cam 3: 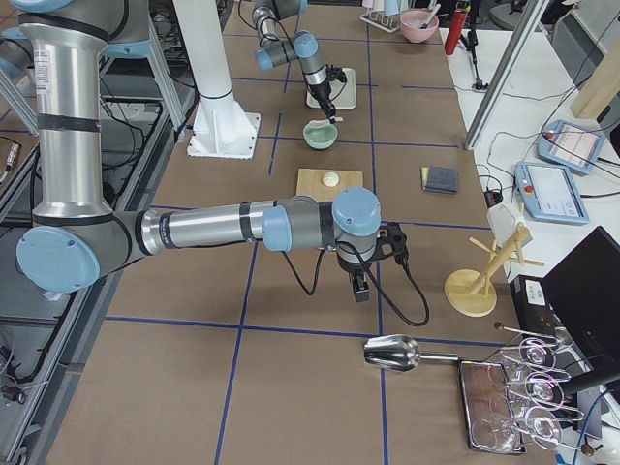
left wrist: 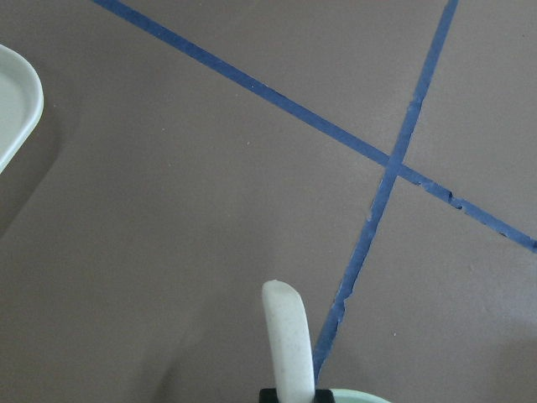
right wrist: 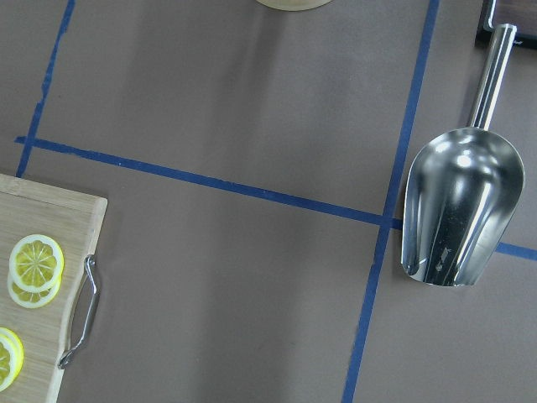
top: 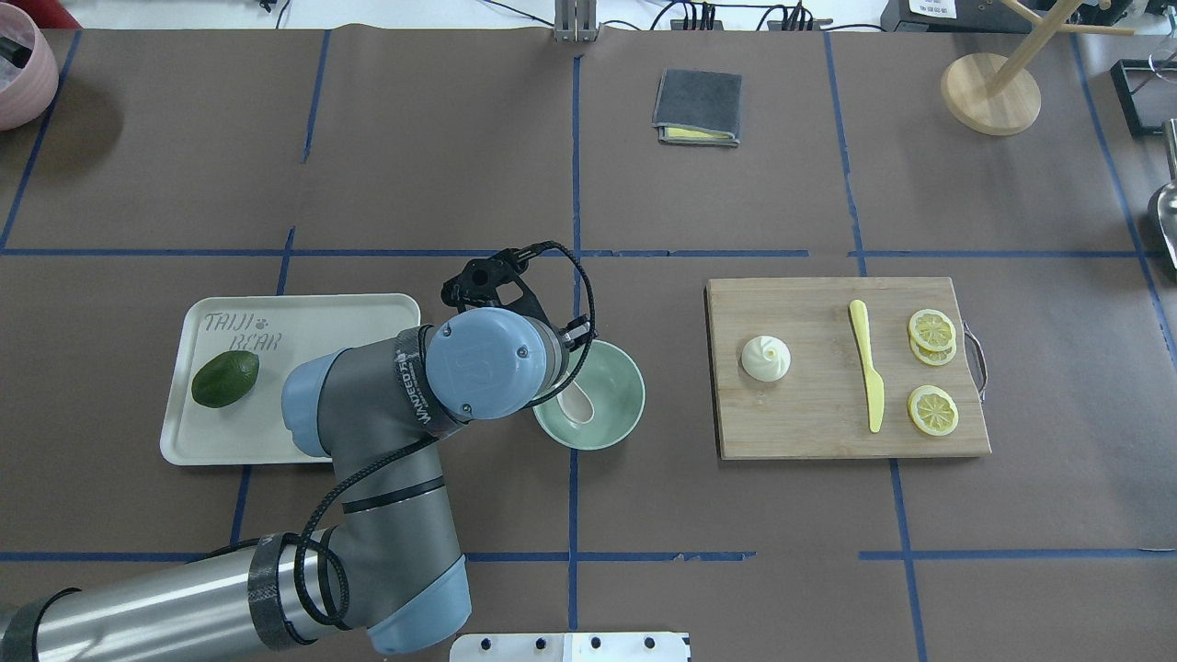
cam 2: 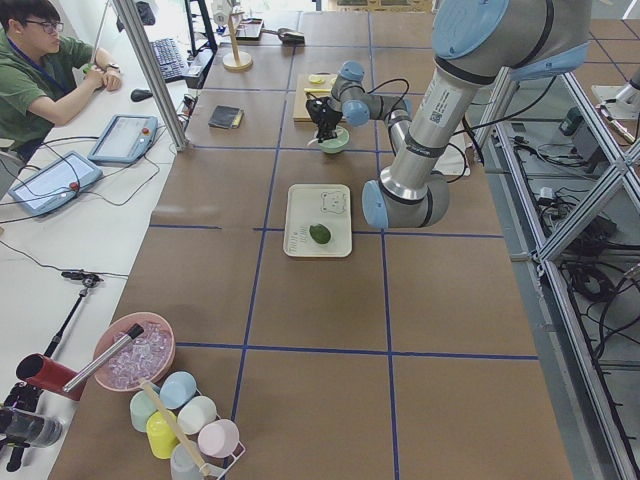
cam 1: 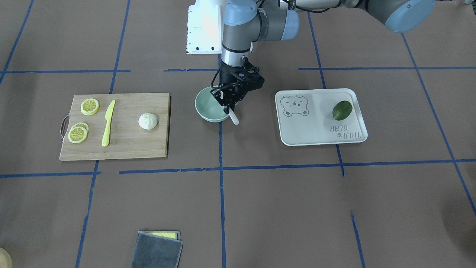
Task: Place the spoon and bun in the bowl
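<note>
The pale mint-green bowl [cam 1: 206,115] stands at the table's middle; it also shows in the overhead view [top: 618,386]. My left gripper [cam 1: 227,107] hangs over its rim, shut on the off-white spoon [cam 1: 233,118]. The spoon's scoop [top: 577,405] lies inside the bowl and its handle [left wrist: 288,336] sticks out over the rim. The white pleated bun [cam 1: 148,121] sits on the wooden cutting board [cam 1: 126,147], apart from the bowl; the bun also shows in the overhead view [top: 765,358]. My right gripper [cam 3: 360,287] hovers far from the board; I cannot tell if it is open.
The board also holds a yellow plastic knife [cam 1: 108,123] and lemon slices [cam 1: 90,106]. A bear-print tray [cam 1: 316,132] with a dark green avocado [cam 1: 342,110] lies beside the bowl. A grey cloth [cam 1: 158,251] lies near the far edge. A metal scoop [right wrist: 457,210] lies under my right wrist.
</note>
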Controlling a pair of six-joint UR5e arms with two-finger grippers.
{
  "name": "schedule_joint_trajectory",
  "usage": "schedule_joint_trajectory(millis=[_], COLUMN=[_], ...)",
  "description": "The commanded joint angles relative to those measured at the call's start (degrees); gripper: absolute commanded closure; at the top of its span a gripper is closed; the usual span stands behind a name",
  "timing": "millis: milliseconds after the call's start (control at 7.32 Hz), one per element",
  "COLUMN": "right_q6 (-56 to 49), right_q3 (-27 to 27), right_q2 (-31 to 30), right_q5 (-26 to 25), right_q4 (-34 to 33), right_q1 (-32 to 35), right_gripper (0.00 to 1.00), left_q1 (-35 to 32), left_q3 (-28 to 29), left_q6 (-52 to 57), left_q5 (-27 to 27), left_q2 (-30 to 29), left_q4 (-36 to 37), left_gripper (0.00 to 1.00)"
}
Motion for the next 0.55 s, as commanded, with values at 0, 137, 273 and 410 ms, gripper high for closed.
schedule_joint_trajectory(millis=[0,137,273,410], right_q6=[0.0,0.0,0.1,0.2], right_q3=[0.0,0.0,0.1,0.7], right_q2=[0.1,0.2,0.3,0.5], right_q5=[0.0,0.0,0.0,0.0], right_q4=[0.0,0.0,0.0,0.1], right_q1=[0.0,0.0,0.0,0.0], right_gripper=[0.0,0.0,0.0,0.0], left_q1=[0.0,0.0,-0.3,-1.0], left_q3=[-0.6,-0.8,-2.4,-7.1], left_q6=[2.3,4.3,9.5,17.3], left_q5=[0.1,0.0,-0.2,-0.3], left_q2=[0.1,0.2,1.0,4.1], left_q4=[0.0,0.0,0.3,0.5], left_gripper=[0.0,0.0,0.0,0.0])
